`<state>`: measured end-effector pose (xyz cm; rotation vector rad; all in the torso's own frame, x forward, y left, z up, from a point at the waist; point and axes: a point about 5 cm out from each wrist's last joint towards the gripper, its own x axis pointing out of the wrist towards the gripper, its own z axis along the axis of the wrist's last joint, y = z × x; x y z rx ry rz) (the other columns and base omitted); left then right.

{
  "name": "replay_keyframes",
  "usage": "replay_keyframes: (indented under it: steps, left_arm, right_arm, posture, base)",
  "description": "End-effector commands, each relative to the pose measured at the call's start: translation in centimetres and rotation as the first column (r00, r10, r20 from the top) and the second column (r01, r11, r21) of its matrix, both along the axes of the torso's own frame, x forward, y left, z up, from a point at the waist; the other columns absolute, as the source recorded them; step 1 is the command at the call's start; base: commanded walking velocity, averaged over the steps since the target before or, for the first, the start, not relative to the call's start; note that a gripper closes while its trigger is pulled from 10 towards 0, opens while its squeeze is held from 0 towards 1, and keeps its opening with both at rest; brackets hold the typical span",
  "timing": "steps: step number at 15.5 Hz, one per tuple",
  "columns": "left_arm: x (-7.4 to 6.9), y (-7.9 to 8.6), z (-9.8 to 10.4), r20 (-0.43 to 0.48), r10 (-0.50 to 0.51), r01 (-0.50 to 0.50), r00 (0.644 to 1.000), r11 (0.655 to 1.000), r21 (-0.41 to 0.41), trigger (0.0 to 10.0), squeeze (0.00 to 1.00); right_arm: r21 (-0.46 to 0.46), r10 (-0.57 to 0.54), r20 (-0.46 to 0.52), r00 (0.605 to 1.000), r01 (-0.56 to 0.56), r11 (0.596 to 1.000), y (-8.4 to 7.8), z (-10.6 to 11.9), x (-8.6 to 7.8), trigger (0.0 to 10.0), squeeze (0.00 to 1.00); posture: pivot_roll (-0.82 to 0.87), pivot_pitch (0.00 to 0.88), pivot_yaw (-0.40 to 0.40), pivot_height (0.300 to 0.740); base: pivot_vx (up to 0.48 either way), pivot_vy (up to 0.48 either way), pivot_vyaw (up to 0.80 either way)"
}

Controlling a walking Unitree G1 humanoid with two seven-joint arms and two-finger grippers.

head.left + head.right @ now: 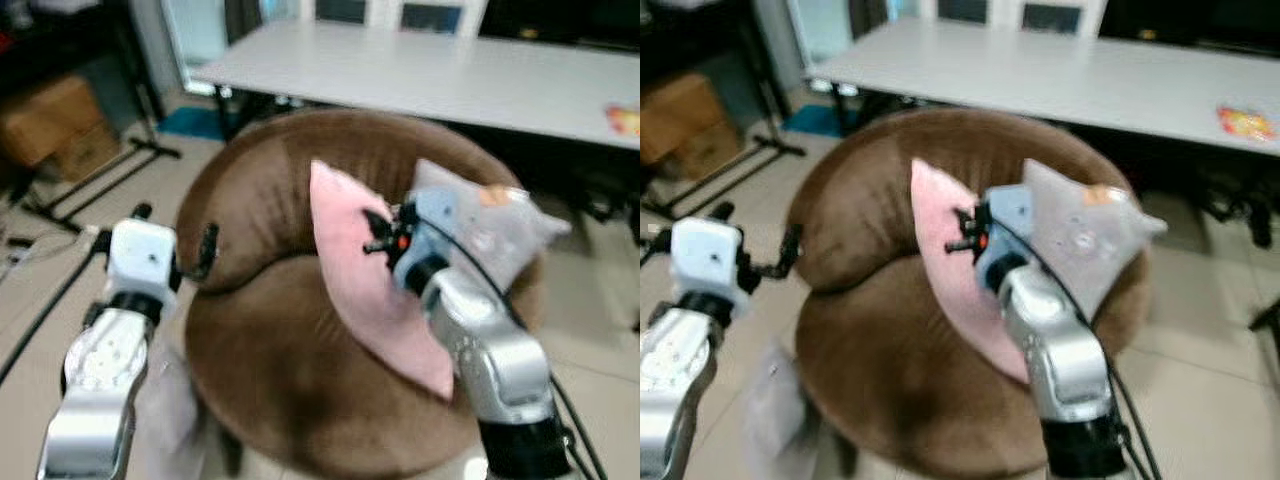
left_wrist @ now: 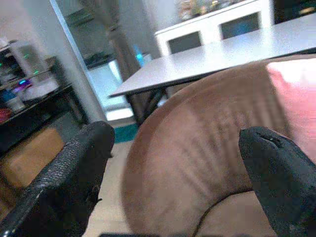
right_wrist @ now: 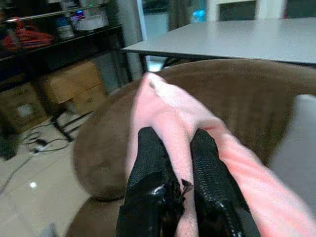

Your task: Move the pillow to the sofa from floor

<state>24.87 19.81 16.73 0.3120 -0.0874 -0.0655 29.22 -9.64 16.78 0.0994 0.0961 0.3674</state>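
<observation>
A pink pillow stands on edge over the seat of a round brown sofa, leaning toward the backrest. My right gripper is shut on the pillow's edge, with pink fabric pinched between the two black fingers. In the eye views the right arm reaches up across the pillow's lower right part. A grey pillow lies against the backrest to the right. My left gripper is open beside the sofa's left side, with the brown backrest in front of it.
A long white table stands behind the sofa. Cardboard boxes and black tripod legs sit on the tiled floor at the left, with cables nearby. A dark shelf with items is at the far left.
</observation>
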Motion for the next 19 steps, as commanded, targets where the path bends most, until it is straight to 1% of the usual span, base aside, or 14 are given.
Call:
replay_keyframes:
  steps: [1, 3, 4, 6, 9, 10, 11, 12, 13, 14, 15, 17, 18, 19]
  left_arm:
    - [-0.1, -0.5, 0.1, 0.005, -0.020, 0.020, 1.000, 1.000, -0.002, 10.0, 0.00]
    - [-0.3, -0.4, 0.1, 0.006, -0.014, 0.014, 1.000, 1.000, -0.001, 10.0, 0.00]
    - [-0.6, -0.3, 0.1, 0.003, -0.008, 0.008, 1.000, 1.000, 0.006, 10.0, 0.00]
    - [-0.9, -0.2, 0.0, -0.015, -0.015, 0.015, 1.000, 1.000, 0.022, 10.0, 0.00]
    - [-1.8, -0.5, -0.9, -0.122, -0.138, 0.152, 0.983, 0.982, 0.110, 10.0, 0.00]
    - [-2.0, -0.4, -1.1, -0.142, -0.158, 0.175, 0.977, 0.978, 0.116, 10.0, 0.00]
    - [-2.4, -0.3, -1.3, -0.176, -0.196, 0.216, 0.965, 0.971, 0.103, 10.0, 0.00]
    - [-2.8, -0.2, -1.8, -0.230, -0.245, 0.272, 0.942, 0.958, 0.092, 10.0, 0.00]
    - [-3.0, -0.2, -2.0, -0.251, -0.263, 0.291, 0.932, 0.953, 0.083, 10.0, 0.00]
    - [-3.4, -0.1, -2.4, -0.302, -0.300, 0.334, 0.905, 0.940, 0.068, 10.0, 0.00]
    - [-3.6, 0.0, -2.5, -0.341, -0.334, 0.372, 0.879, 0.927, 0.052, 10.0, 0.00]
    - [-3.5, 0.3, -2.4, -0.351, -0.345, 0.384, 0.870, 0.922, 0.046, 10.0, 0.00]
    - [-3.3, 0.4, -2.4, -0.360, -0.354, 0.396, 0.863, 0.917, 0.048, 10.0, 0.00]
    - [-3.3, 0.4, -2.4, -0.365, -0.360, 0.403, 0.859, 0.914, 0.048, 10.0, 0.00]
  right_arm:
    - [-0.001, 0.009, 0.066, 0.998, -0.009, 1.000, -0.2, 1.3, 0.2, 10.0, 0.00]
    - [-0.037, 0.051, 0.078, 0.996, -0.048, 0.998, 0.3, 1.4, 0.3, 10.0, 0.00]
    - [-0.005, 0.038, 0.069, 0.997, -0.038, 0.999, 0.4, 1.3, 0.4, 10.0, 0.00]
    - [-0.002, 0.018, 0.064, 0.998, -0.018, 1.000, 0.2, 1.2, 0.6, 10.0, 0.00]
    - [-0.020, -0.018, 0.050, 0.999, 0.019, 1.000, -0.2, 1.1, 1.2, 10.0, 0.00]
    - [-0.018, -0.036, 0.037, 0.999, 0.037, 0.999, -0.4, 1.1, 1.5, 10.0, 0.00]
    - [-0.013, -0.053, -0.006, 0.999, 0.053, 0.999, -0.4, 0.6, 1.8, 10.0, 0.00]
    - [0.008, -0.103, -0.097, 0.990, 0.104, 0.995, -0.4, -0.4, 2.5, 10.0, 0.00]
    - [0.020, -0.115, -0.137, 0.984, 0.119, 0.993, -0.3, -0.8, 2.8, 10.0, 0.00]
    - [0.091, -0.135, -0.248, 0.959, 0.162, 0.983, 0.1, -2.0, 3.5, 10.0, 0.00]
    - [0.201, -0.124, -0.351, 0.928, 0.204, 0.958, 0.7, -3.5, 4.4, 10.0, 0.00]
    - [0.230, -0.128, -0.391, 0.911, 0.232, 0.945, 0.6, -4.5, 5.5, 10.0, 0.00]
    - [0.204, -0.195, -0.448, 0.872, 0.313, 0.928, -0.2, -5.8, 6.6, 10.0, 0.00]
    - [0.210, -0.216, -0.467, 0.858, 0.344, 0.915, -0.6, -6.1, 7.0, 10.0, 0.00]
  posture:
    - [-0.01, 0.000, 0.017, 0.740]
    - [0.01, 0.000, 0.005, 0.740]
    - [0.03, 0.000, -0.008, 0.740]
    - [0.03, 0.000, -0.008, 0.740]
    - [0.03, 0.000, -0.008, 0.740]
    - [0.03, 0.000, -0.004, 0.740]
    - [0.03, 0.000, -0.001, 0.740]
    - [0.03, 0.000, -0.001, 0.740]
    - [0.03, 0.000, -0.001, 0.740]
    - [0.03, 0.000, -0.001, 0.740]
    - [0.03, 0.000, 0.011, 0.740]
    - [0.03, 0.000, 0.014, 0.740]
    - [0.03, 0.000, 0.013, 0.740]
    - [0.04, 0.000, 0.011, 0.740]
  base:
    - [0.285, 0.000, 0.00]
    - [0.285, 0.000, 0.80]
    - [0.274, 0.000, 0.00]
    - [0.000, 0.000, 0.00]
    - [0.000, 0.000, 0.00]
    - [0.000, 0.000, 0.00]
    - [0.000, 0.000, 0.00]
    - [0.000, 0.000, 0.00]
    - [0.000, 0.000, 0.00]
    - [0.000, 0.000, 0.00]
    - [0.000, 0.000, 0.00]
    - [0.000, 0.000, 0.00]
    - [0.000, 0.000, 0.00]
    - [0.000, 0.000, 0.00]
